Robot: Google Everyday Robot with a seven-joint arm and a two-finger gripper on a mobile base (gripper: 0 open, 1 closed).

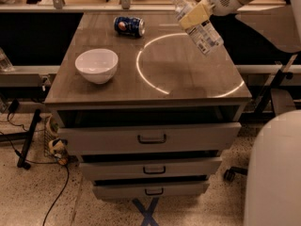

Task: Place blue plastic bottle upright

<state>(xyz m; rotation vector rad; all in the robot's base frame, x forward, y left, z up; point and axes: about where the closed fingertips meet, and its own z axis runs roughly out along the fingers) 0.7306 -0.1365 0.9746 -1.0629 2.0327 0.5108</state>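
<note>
The blue plastic bottle (203, 34) is a clear water bottle with a white cap and a white label. It hangs tilted in the air above the right back part of the table, cap up-left, base down-right. My gripper (194, 16) comes in from the upper right and is shut on the bottle's upper half with its tan fingers (190, 19). The bottle is clear of the tabletop (188, 74).
A white bowl (96, 65) stands at the table's left. A dark blue soda can (129, 26) lies on its side at the back. A bright ring of light (155, 86) marks the tabletop's right half. Drawers (151, 138) sit below. My white base (275, 173) fills the lower right.
</note>
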